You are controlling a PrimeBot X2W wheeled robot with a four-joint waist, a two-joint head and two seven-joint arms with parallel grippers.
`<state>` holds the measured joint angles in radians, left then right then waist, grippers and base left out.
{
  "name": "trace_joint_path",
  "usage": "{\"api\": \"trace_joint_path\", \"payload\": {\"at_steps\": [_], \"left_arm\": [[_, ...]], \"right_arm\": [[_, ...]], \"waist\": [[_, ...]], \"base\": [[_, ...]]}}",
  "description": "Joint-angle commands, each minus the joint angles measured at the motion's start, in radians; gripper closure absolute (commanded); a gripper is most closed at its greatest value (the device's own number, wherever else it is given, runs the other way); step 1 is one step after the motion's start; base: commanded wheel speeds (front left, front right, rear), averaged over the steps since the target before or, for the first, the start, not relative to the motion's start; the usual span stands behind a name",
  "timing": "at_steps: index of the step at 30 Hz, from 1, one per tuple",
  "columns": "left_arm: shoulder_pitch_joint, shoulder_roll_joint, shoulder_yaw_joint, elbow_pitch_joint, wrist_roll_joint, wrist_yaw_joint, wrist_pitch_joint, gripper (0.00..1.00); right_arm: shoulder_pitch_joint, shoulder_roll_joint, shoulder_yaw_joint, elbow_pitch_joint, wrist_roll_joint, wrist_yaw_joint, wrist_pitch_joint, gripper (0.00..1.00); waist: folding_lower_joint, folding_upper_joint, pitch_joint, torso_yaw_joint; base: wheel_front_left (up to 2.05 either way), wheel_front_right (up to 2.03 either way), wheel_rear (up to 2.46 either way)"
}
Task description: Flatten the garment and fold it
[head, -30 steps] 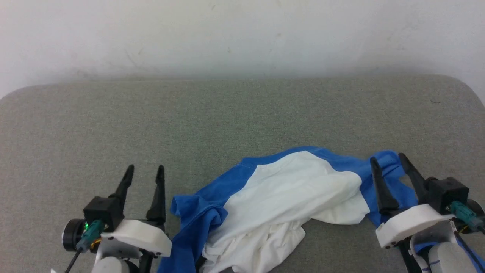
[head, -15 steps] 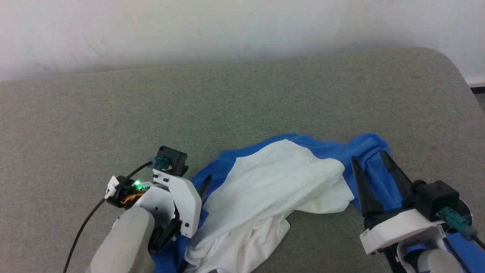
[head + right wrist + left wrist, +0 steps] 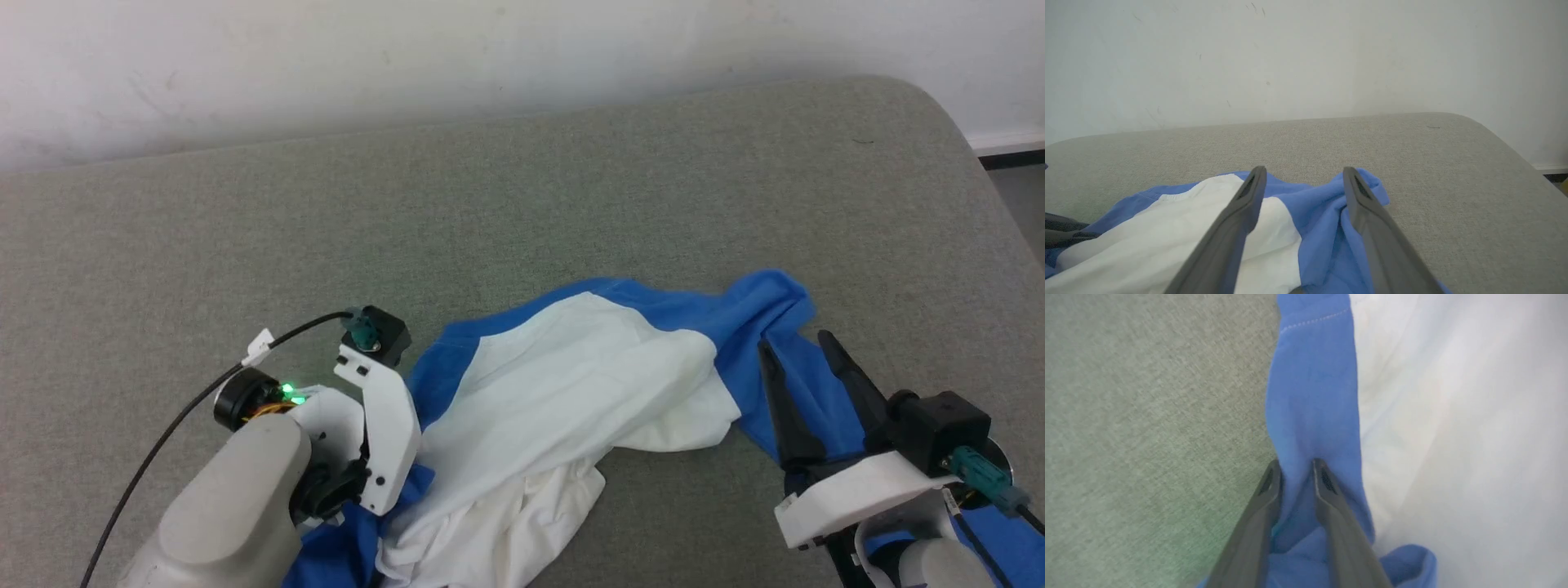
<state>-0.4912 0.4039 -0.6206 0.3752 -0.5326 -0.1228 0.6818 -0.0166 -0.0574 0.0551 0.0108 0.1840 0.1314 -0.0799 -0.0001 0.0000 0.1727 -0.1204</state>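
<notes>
The garment (image 3: 571, 384), royal blue and white, lies crumpled on the grey table (image 3: 522, 212). My left arm reaches down over its left blue edge, wrist housing (image 3: 384, 425) on top and the fingers hidden beneath it in the head view. In the left wrist view, my left gripper (image 3: 1296, 465) is closing on a raised fold of the garment's blue cloth (image 3: 1310, 396). My right gripper (image 3: 793, 343) stands open over the garment's right blue part, fingers pointing away from me. In the right wrist view, the right gripper (image 3: 1304, 169) has the blue cloth (image 3: 1327, 228) below its fingers.
A pale wall (image 3: 490, 57) rises behind the table. The table's rounded far right corner (image 3: 939, 98) drops to a strip of floor (image 3: 1024, 196). A black cable (image 3: 163, 441) trails from my left wrist across the grey surface.
My left arm has swung in from the lower left, turned down over the garment's left blue edge and is closing its fingers on it. The head camera has shifted. The right gripper stays open.
</notes>
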Motion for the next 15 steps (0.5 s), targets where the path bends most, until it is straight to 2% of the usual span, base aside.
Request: {"api": "trace_joint_path", "payload": {"at_steps": [1, 4, 9, 15], "left_arm": [[0.069, -0.001, -0.024, 0.04, -0.016, -0.007, 0.006, 1.0], [0.079, -0.011, 0.015, 0.043, -0.025, 0.024, -0.084, 1.0], [0.107, -0.028, 0.085, 0.03, -0.006, 0.112, -0.292, 1.0], [0.107, -0.052, 0.122, -0.028, 0.01, 0.151, -0.452, 1.0]], "right_arm": [[-0.002, 0.004, -0.001, 0.002, 0.006, -0.001, 0.002, 0.0], [-0.01, 0.004, -0.008, 0.003, 0.013, -0.001, 0.008, 0.0], [-0.063, -0.02, -0.029, 0.038, 0.058, -0.001, 0.056, 0.0], [-0.25, -0.105, -0.034, 0.218, 0.143, -0.001, 0.179, 0.0]], "waist": [[0.0001, 0.0, 0.0, 0.0], [0.0001, 0.0, -0.003, 0.005], [0.0001, 0.0, -0.009, 0.017], [0.0001, 0.0, 0.004, 0.052]], "base": [[0.0, 0.0, 0.0], [0.0, 0.0, 0.0], [0.0, 0.0, 0.0], [0.0, 0.0, 0.0]]}}
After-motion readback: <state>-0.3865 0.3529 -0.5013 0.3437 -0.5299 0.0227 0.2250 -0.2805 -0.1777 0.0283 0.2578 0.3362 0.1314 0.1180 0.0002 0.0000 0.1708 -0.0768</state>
